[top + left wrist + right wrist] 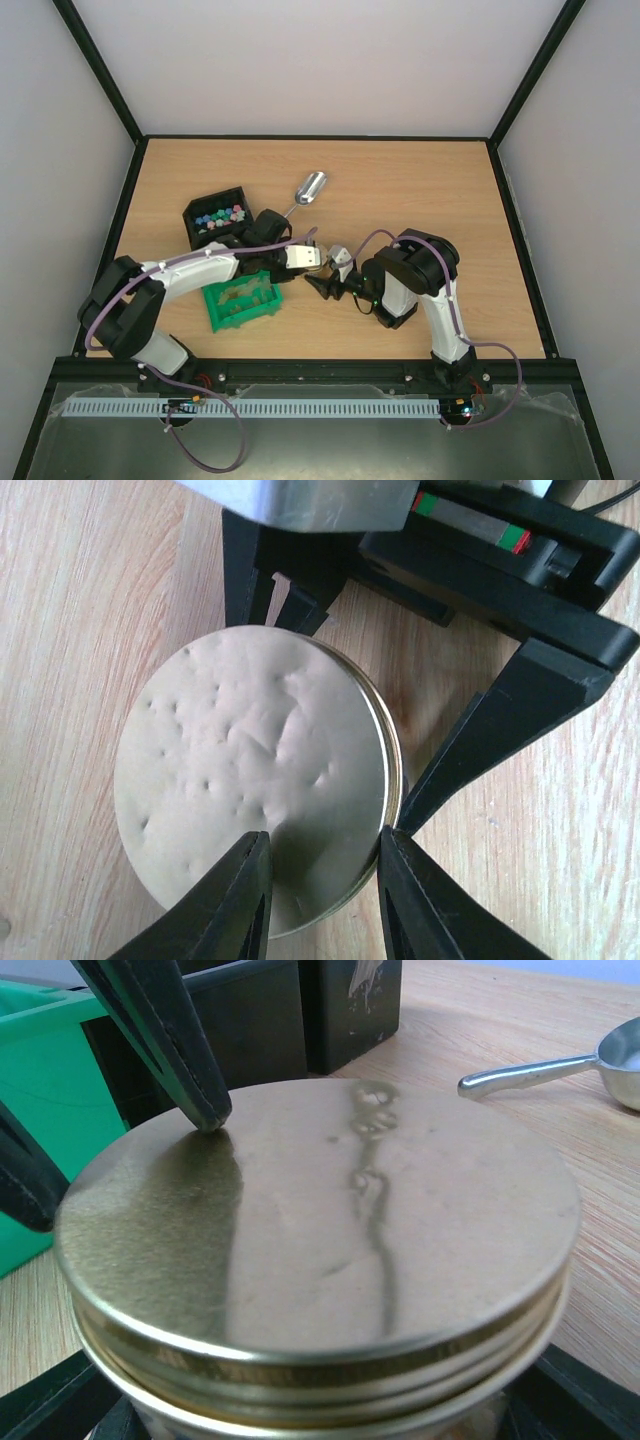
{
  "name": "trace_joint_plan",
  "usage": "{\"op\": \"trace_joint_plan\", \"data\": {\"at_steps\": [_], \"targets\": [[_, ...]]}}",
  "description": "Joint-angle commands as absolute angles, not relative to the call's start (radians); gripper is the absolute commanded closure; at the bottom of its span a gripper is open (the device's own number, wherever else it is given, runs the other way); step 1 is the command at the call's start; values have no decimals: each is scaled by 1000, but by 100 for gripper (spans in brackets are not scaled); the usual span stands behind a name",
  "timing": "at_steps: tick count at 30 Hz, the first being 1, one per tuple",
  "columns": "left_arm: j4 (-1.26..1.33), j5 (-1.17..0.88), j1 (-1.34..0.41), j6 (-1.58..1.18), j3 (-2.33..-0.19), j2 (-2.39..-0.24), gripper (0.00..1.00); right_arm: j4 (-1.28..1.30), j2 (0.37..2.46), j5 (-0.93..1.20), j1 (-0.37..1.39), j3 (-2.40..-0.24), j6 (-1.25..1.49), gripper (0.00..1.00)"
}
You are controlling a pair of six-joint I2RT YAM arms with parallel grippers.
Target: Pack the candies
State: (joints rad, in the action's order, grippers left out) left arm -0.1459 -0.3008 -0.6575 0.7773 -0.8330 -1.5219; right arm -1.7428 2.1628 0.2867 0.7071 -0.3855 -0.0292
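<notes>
Many small candies (pixel 220 214), blue, green and pink, lie in a black bin (pixel 213 198) on the left half of the table (pixel 430 190), toward the far edge; bin sits flat, open side up. Scoop (pixel 310 187) lies just right of the bin, apart from it, bowl toward the far edge. Green tray (pixel 240 302) sits nearer the arms, below the bin.

Jar (pixel 330 1422) with gold lid (pixel 330 1210) is at table centre, between the two grippers; lid on, dimpled top showing in the left wrist view. Contents not readable.

Right gripper (pixel 350 728): fingers wide apart, one on each side of the jar, pressed to its wall; jar held.

Left gripper (pixel 322 840): over the lid near its rim; fingers (pixel 245 900) apart with a clear gap, one tip resting on the lid's top, the other off to the side of the rim; clamped on nothing.
</notes>
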Motion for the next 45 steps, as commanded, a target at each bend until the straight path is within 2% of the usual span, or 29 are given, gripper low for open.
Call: {"op": "trace_joint_plan", "data": {"at_steps": [1,8,15,23,30,33,39,45], "targets": [[-145,-110,-577,818,-814,-1523,69,-1898,2244,359,722,-336,50,62],[-156,-108,-554,837,-839,-1525,69,-1893,2247,335,722,-341,57,62],[-205,-212,-550,790,-902,-1497,68,-1874,2250,283,720,-355,72,62],[-208,-267,-664,708,-914,-1487,53,-1877,2255,281,721,-356,83,62],[-121,-238,-736,673,-898,-1544,48,-1878,2256,279,720,-358,86,62],[-92,-226,-741,662,-901,-1565,50,-1881,2253,281,721,-356,85,62],[-43,-138,-733,756,-821,-1576,61,-1880,2250,278,720,-351,89,62],[-62,-140,-666,777,-772,-1534,71,-1893,2253,282,720,-349,91,63]]}}
